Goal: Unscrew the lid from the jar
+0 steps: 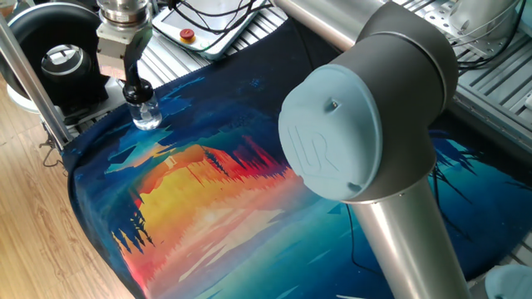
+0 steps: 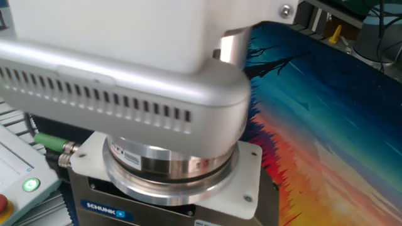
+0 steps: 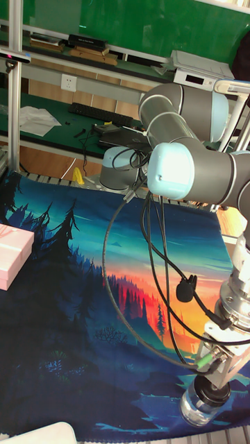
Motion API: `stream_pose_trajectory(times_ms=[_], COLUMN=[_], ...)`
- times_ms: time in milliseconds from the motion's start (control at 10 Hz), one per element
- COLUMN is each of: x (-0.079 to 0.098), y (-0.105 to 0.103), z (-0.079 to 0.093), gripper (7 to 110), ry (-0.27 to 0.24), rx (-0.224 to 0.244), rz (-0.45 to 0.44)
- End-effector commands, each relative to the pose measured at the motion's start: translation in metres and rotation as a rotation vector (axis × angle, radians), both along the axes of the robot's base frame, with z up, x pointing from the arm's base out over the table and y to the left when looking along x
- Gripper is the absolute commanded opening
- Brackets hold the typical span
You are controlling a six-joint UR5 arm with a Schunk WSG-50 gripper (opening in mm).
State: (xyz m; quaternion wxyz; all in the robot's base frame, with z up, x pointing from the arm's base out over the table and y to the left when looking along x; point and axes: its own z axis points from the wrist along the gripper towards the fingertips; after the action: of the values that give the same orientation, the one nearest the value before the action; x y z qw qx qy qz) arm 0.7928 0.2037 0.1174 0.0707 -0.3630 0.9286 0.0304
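Glass jar: small clear squat jar (image 1: pixel 145 115) upright on the painted cloth — directly under my claw (image 1: pixel 133 86).
Claw: my fingers closed on the small black rounded screw lid (image 1: pixel 136 91) — jar's neck just below.

My table (image 1: pixel 50 224) has a slatted grey metal top, and nearly all of it is under a printed mat (image 1: pixel 216 199), a sunset-and-pine-forest scene in blues, orange and red. Sitting on the mat: the jar (image 1: pixel 145 115), upright near one corner, close to the mat's edge, and a pink gift box (image 3: pixel 12 255) at the opposite side edge, well apart from it. The metal shows only past the mat's curved rim.
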Motion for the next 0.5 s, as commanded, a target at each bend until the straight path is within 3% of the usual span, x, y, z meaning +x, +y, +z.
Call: stream_pose_trajectory(times_ms=[0,400], x=[-0.0026,-0.0041], y=[0.0012,0.0019], z=[0.0015,0.0039], gripper=[22,22], ry=[0.007,0.004], rx=[-0.009,-0.025], rz=[0.119,0.246])
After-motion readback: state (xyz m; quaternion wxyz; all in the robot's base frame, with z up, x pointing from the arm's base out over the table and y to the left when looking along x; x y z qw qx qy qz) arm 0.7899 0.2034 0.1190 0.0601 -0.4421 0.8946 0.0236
